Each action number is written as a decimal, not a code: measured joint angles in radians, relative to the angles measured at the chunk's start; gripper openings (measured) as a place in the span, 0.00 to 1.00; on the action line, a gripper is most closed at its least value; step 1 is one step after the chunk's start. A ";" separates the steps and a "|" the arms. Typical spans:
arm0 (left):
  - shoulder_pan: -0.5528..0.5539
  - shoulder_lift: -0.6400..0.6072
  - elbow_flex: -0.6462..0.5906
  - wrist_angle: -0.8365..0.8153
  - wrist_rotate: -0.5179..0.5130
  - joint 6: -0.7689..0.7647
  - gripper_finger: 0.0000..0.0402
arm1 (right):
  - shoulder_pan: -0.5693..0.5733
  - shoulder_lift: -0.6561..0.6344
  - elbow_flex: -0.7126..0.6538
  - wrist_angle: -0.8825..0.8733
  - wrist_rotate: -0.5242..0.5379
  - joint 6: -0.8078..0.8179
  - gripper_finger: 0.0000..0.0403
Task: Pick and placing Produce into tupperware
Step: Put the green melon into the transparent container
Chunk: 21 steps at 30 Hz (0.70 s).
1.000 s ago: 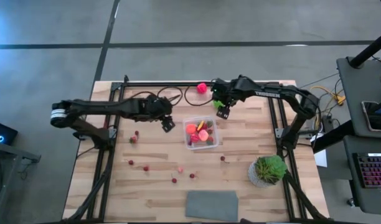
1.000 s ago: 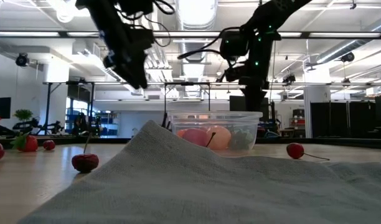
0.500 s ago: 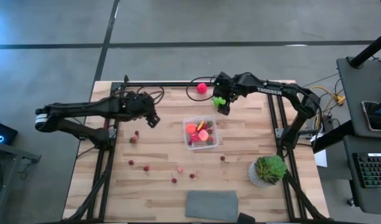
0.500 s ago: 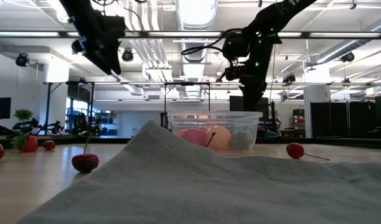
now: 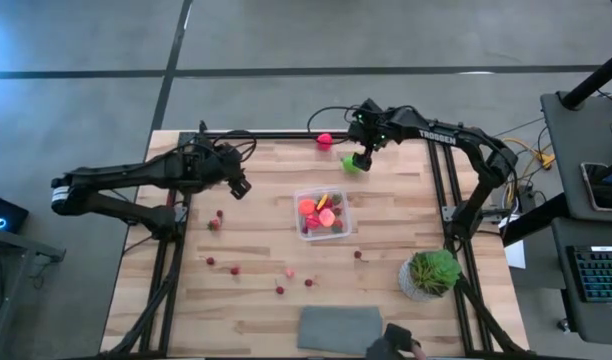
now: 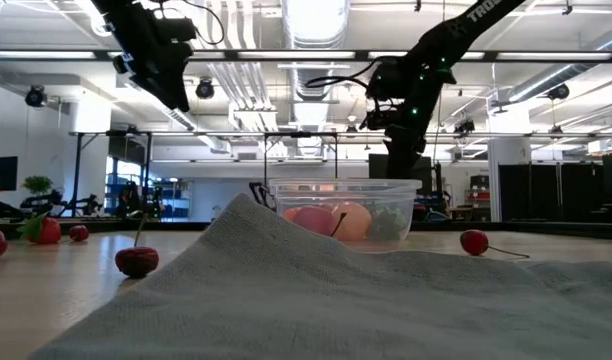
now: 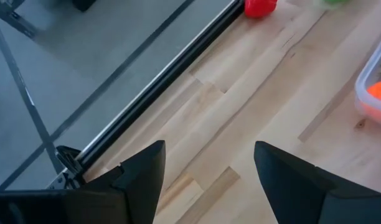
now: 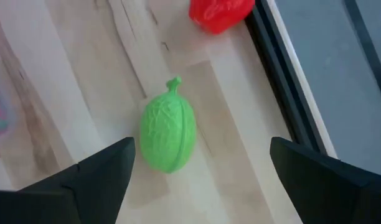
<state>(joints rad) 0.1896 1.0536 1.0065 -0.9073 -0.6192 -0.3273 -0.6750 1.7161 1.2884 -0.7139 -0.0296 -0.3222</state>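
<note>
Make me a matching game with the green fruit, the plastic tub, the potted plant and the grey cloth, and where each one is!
Things:
1. green fruit
2. plastic tub
3. potted plant
4. grey cloth

Places:
A. middle of the table, holding produce
B. near edge of the table
C. under the right claw, by the far rail
D. near right corner

Pairs: 1-C, 2-A, 3-D, 4-B
</note>
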 joint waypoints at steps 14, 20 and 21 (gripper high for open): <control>0.008 0.053 0.000 0.001 0.004 0.004 0.57 | 0.001 0.001 -0.130 0.115 -0.001 0.075 0.91; 0.008 0.060 0.000 0.001 0.003 0.003 0.57 | 0.006 0.001 -0.182 0.247 -0.017 0.109 0.91; 0.008 0.061 0.000 0.001 0.004 0.003 0.57 | 0.008 0.001 -0.188 0.258 -0.023 0.117 0.91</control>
<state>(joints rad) 0.1974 1.1141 1.0065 -0.9062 -0.6155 -0.3245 -0.6674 1.7168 1.0999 -0.4563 -0.0521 -0.2051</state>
